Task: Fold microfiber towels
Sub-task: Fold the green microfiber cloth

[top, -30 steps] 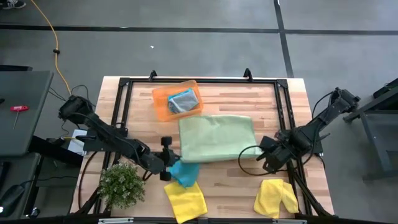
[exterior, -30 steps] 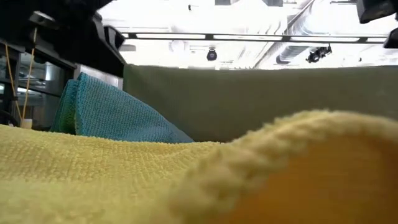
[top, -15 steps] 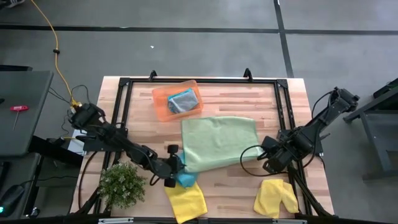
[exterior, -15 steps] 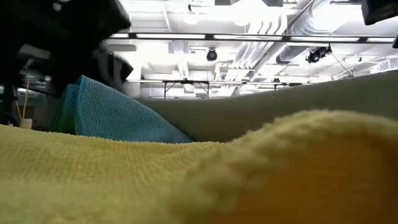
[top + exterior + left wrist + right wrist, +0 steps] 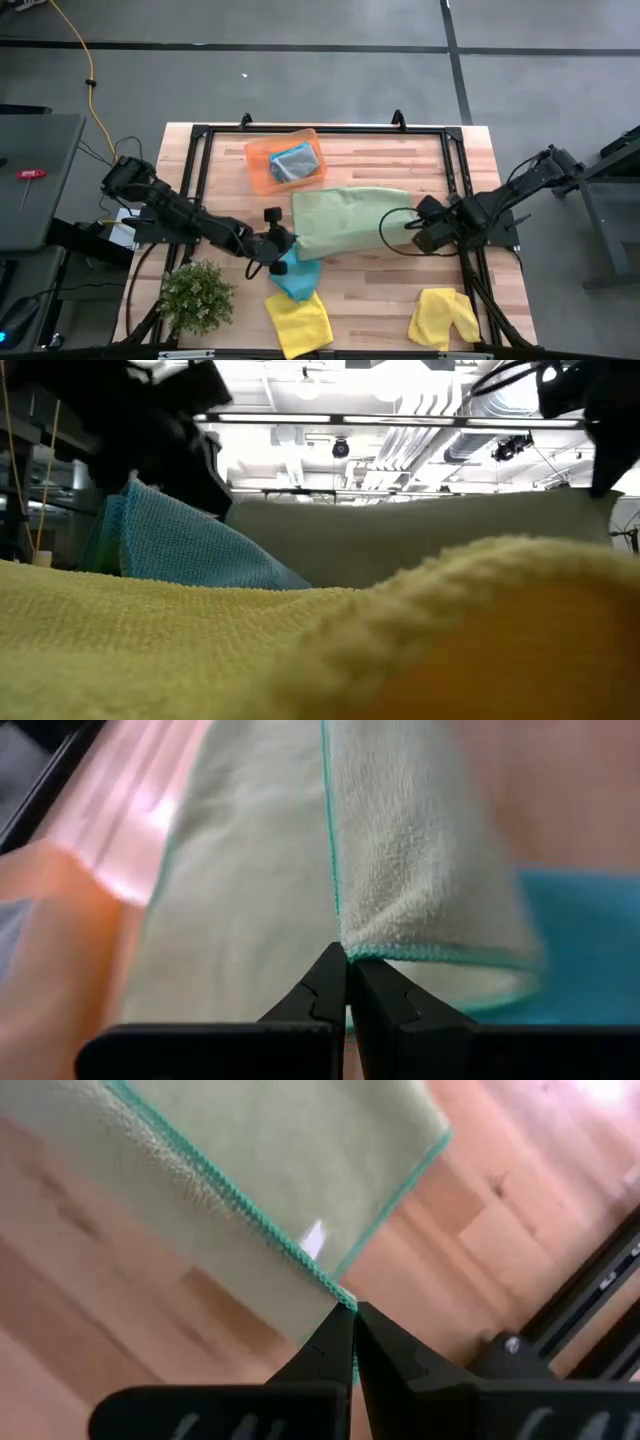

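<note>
A light green microfiber towel [image 5: 350,220] lies spread at mid-table; in the low view the towel [image 5: 400,540] stands as a raised band. My left gripper [image 5: 285,243] is shut on the towel's near left corner. My right gripper [image 5: 418,228] is shut on its near right corner. A teal towel [image 5: 297,280] lies bunched just near of the left gripper. Two yellow towels [image 5: 298,322] [image 5: 444,316] rest flat by the near edge. Another towel, grey and teal [image 5: 293,163], sits folded in the orange tray [image 5: 262,160]. My left gripper pinches the green towel's teal-hemmed corner [image 5: 347,953] between its two fingertips, slanting down from the table's left. The corner is lifted off the table and the cloth runs away from it toward the far side. My right gripper pinches the opposite near corner [image 5: 343,1298] at its hem between its fingertips, coming steeply from above. That corner is raised and the hem runs away from the fingers in a straight line.
A bushy green plant [image 5: 195,293] stands at the near left corner, close to my left arm. A black frame [image 5: 320,130] runs round the table's sides. Bare wood shows between the yellow towels and to the right of the tray.
Both grippers, still shut on the green towel's near corners, have gone toward the far edge, the right one also turning. The towel's near edge has come with them and now hangs level; its far edge has stayed on the table.
</note>
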